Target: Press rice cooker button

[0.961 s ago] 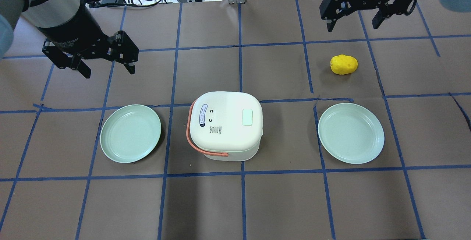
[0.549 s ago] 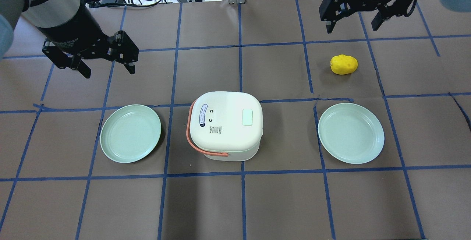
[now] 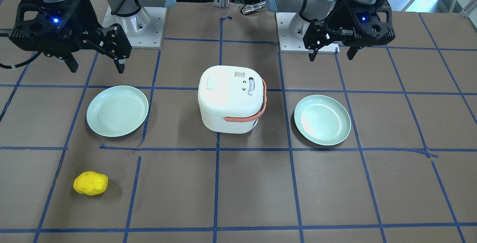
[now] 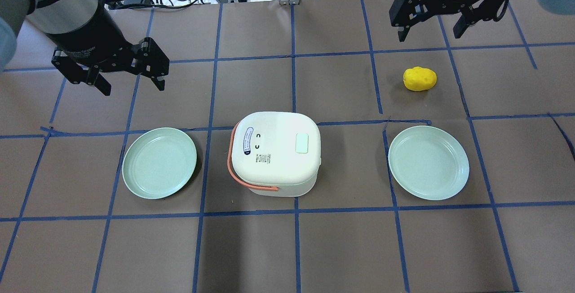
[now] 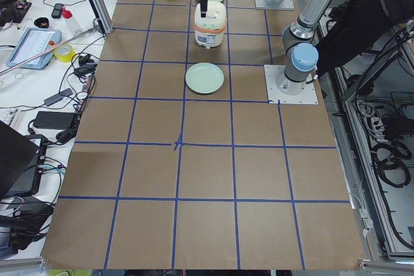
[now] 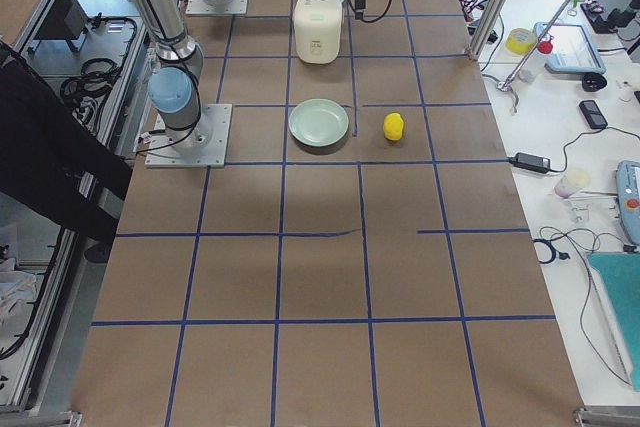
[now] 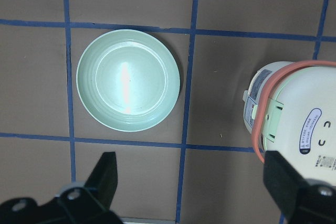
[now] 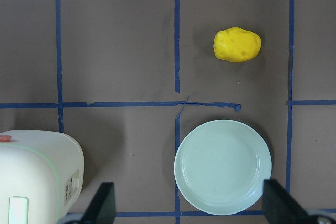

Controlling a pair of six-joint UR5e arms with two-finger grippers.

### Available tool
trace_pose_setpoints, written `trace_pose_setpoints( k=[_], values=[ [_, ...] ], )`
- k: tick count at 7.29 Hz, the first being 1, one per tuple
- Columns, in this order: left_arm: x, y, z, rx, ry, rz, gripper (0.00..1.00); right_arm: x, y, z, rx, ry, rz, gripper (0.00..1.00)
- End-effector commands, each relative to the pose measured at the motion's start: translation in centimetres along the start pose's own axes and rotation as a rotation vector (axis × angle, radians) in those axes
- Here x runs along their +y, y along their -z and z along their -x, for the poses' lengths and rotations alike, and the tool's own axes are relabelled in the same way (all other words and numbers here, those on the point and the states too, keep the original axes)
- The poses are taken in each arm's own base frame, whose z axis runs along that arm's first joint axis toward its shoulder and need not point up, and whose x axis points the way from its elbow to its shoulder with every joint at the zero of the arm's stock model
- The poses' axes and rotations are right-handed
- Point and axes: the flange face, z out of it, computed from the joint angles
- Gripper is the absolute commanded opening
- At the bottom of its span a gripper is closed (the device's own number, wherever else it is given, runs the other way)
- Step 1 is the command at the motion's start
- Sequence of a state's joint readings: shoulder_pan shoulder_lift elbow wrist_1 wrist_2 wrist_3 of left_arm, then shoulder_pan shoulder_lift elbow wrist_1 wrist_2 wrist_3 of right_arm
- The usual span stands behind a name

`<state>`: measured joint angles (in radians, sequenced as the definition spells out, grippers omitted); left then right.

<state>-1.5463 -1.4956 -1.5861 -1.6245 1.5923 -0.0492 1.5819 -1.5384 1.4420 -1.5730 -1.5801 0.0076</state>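
The white rice cooker (image 4: 274,167) with an orange handle stands at the table's middle. Its pale mint button (image 4: 302,143) sits on the lid near the right edge, and also shows in the front view (image 3: 212,83) and the right wrist view (image 8: 18,208). My left gripper (image 4: 134,87) is open and empty, high above the table, far left of the cooker. My right gripper (image 4: 429,36) is open and empty, high at the far right, well away from the button. The right wrist view shows only the cooker's right end (image 8: 37,166).
A mint plate (image 4: 159,162) lies left of the cooker and another plate (image 4: 428,162) lies right of it. A yellow potato-like object (image 4: 419,78) lies beyond the right plate. Cables and tools lie past the table's far edge.
My right gripper has shifted very slightly at the far right. The left gripper, cooker, plates and yellow object have not moved.
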Motion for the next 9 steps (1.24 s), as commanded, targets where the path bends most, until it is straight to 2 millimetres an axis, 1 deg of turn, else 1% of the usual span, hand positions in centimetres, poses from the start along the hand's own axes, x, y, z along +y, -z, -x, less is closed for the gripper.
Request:
trace_pose_setpoints(
  k=[1,3,4,5,6,7,8,9],
  values=[
    [0.0,0.0,0.0,0.0,0.0,0.0,1.0,0.0,0.0,0.1,0.0,0.001,0.0,1.0],
    [0.0,0.0,0.0,0.0,0.0,0.0,1.0,0.0,0.0,0.2,-0.006,0.001,0.0,0.99],
    [0.0,0.0,0.0,0.0,0.0,0.0,1.0,0.1,-0.1,0.4,-0.014,0.003,0.004,0.9],
    [0.0,0.0,0.0,0.0,0.0,0.0,1.0,0.2,0.0,0.5,-0.014,0.006,0.01,0.71],
    [0.0,0.0,0.0,0.0,0.0,0.0,1.0,0.4,-0.1,0.8,-0.022,0.01,0.02,0.48],
    [0.0,0.0,0.0,0.0,0.0,0.0,1.0,0.5,-0.5,1.5,-0.074,0.005,0.032,0.3],
    [0.0,0.0,0.0,0.0,0.0,0.0,1.0,0.9,-1.1,2.5,-0.093,0.013,0.058,0.22],
    [0.0,0.0,0.0,0.0,0.0,0.0,1.0,1.5,-1.6,4.6,-0.095,0.03,0.076,0.16]
  ],
)
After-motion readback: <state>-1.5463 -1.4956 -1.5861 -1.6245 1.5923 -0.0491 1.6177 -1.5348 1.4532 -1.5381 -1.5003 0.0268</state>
